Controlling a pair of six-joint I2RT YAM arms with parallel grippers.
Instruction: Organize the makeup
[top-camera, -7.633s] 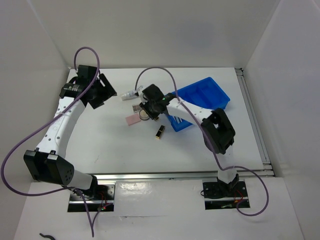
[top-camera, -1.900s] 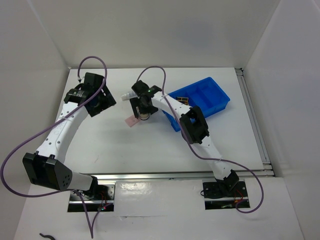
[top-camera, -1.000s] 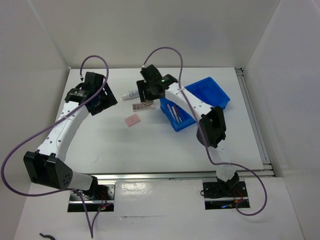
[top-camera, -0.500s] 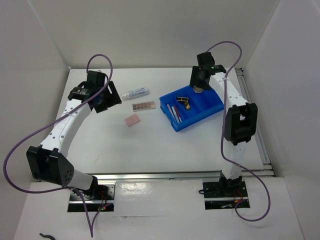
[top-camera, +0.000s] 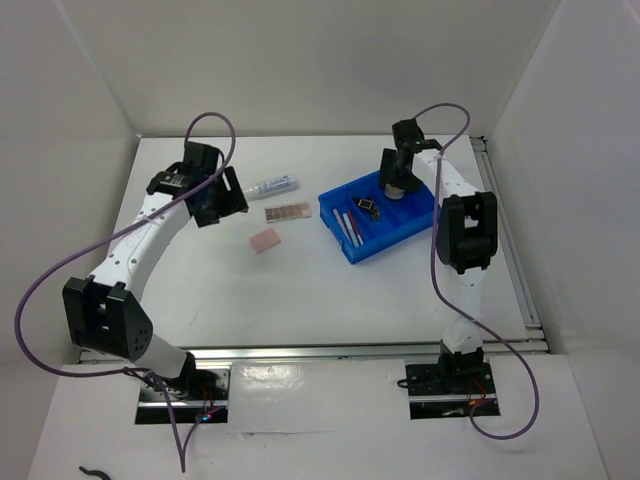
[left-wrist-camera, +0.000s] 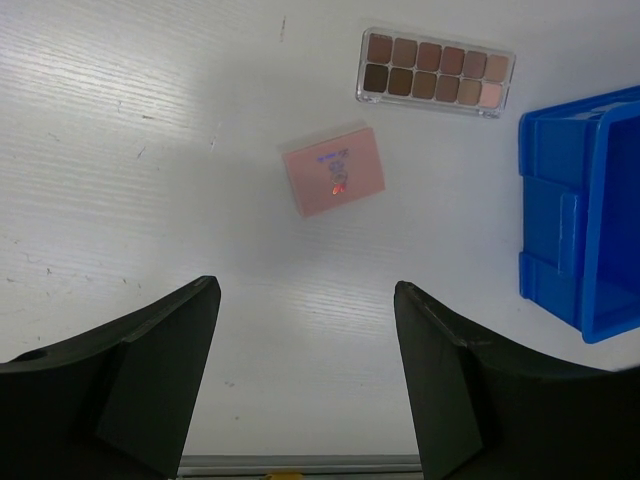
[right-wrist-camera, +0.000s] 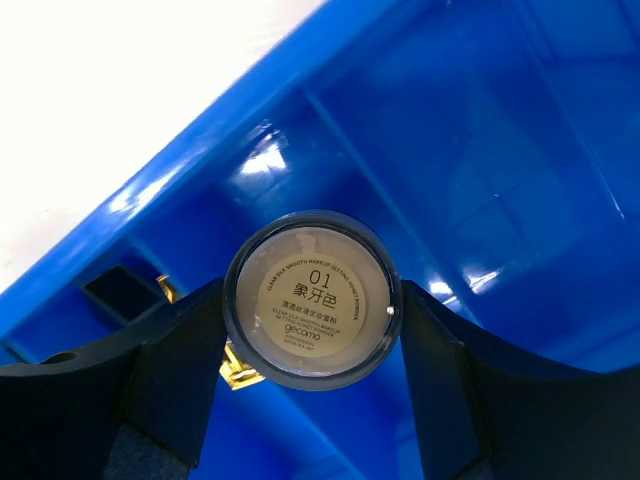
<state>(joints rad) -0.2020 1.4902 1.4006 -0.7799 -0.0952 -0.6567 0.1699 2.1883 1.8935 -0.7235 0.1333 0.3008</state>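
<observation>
My right gripper (right-wrist-camera: 312, 302) holds the round beige compact (right-wrist-camera: 312, 298) over the far part of the blue bin (right-wrist-camera: 480, 120), a finger pressed against each side. The top view shows that gripper (top-camera: 395, 188) above the bin (top-camera: 400, 232). A black-gold case (top-camera: 366, 205) and thin sticks (top-camera: 348, 225) lie inside the bin. On the table lie the brown eyeshadow palette (left-wrist-camera: 435, 86), the pink square pad (left-wrist-camera: 333, 181) and the clear tube (top-camera: 272, 186). My left gripper (left-wrist-camera: 305, 288) hangs open and holds nothing, short of the pink pad.
White walls close in the table on the left, back and right. A metal rail (top-camera: 360, 350) runs along the near edge by the arm bases. A purple cable (top-camera: 210, 125) loops above the left arm.
The right arm has carried the compact from the middle of the table to above the bin's far end. The left gripper has shifted a little to the right, toward the tube.
</observation>
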